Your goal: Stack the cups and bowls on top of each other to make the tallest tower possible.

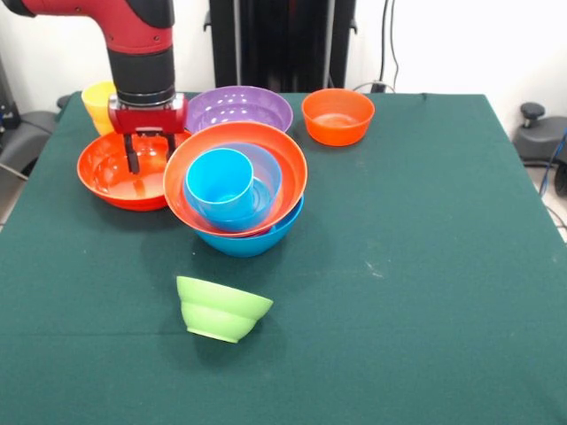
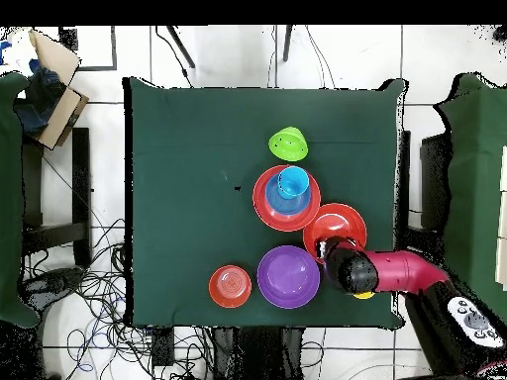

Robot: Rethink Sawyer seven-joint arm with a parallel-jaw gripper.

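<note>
The tower (image 1: 237, 190) is a nested pile: a large blue bowl (image 1: 252, 239) at the bottom, a large orange bowl (image 1: 288, 177), a medium blue bowl (image 1: 266, 173) and the sky blue cup (image 1: 219, 181) tilted inside. The magenta bowl is hidden. My gripper (image 1: 149, 152) is open and empty, with its fingers hanging down into the other large orange bowl (image 1: 111, 173) just left of the tower. The yellow cup (image 1: 96, 102) stands behind the arm. In the overhead view the gripper (image 2: 328, 247) is over that orange bowl (image 2: 342, 220), next to the tower (image 2: 269, 203).
A large purple bowl (image 1: 239, 108) and a small orange bowl (image 1: 337, 117) stand behind the tower. A ribbed lime green bowl (image 1: 221, 308) lies tilted in front of it. The green table (image 1: 425, 266) spreads to the right.
</note>
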